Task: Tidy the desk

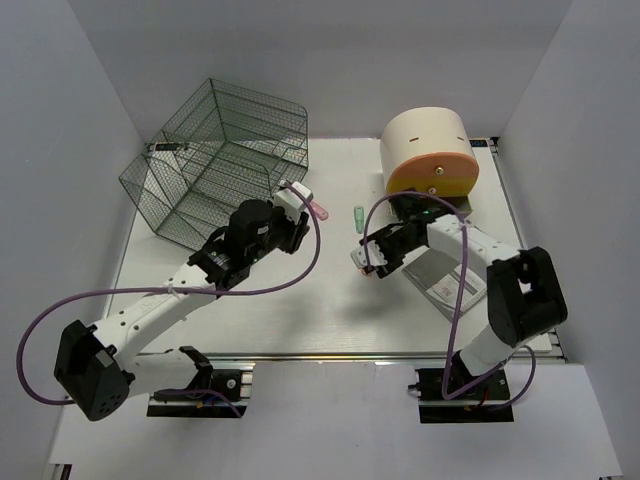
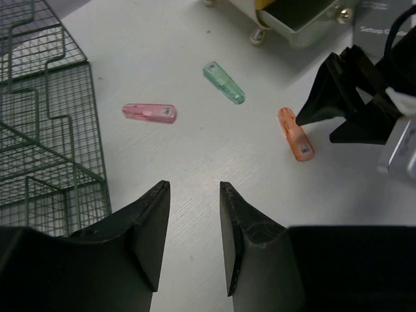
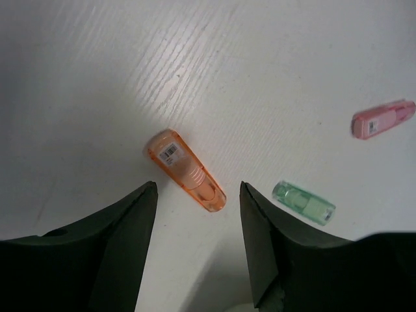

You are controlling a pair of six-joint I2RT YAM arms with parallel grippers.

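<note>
1. Desk [image 1: 300, 320]: white and flat, filling the centre of the top view, metal rail along the 6 o'clock edge.
2. On it, wire-mesh cage [image 1: 215, 160] at 10 o'clock, cream-and-orange drawer box [image 1: 430, 155] at 1 o'clock.
3. Left gripper [image 2: 193, 188]: jaws partly apart, holding nothing, over bare desk.
4. From there, pink capsule [image 2: 149, 112] at 11 o'clock, green capsule [image 2: 223, 82] at 12, orange capsule [image 2: 296, 134] at 2, all lying flat.
5. Right gripper [image 3: 197, 188]: jaws wide apart, gripping nothing; one end of the orange capsule seen between the fingertips, touching neither.

The left arm [image 1: 150, 312] and right arm [image 1: 465, 240] had white links and black joints. Purple cables [image 1: 316, 240] trailed each. The left pincer [image 2: 194, 190] had black wedge fingers [image 2: 153, 227].
</note>
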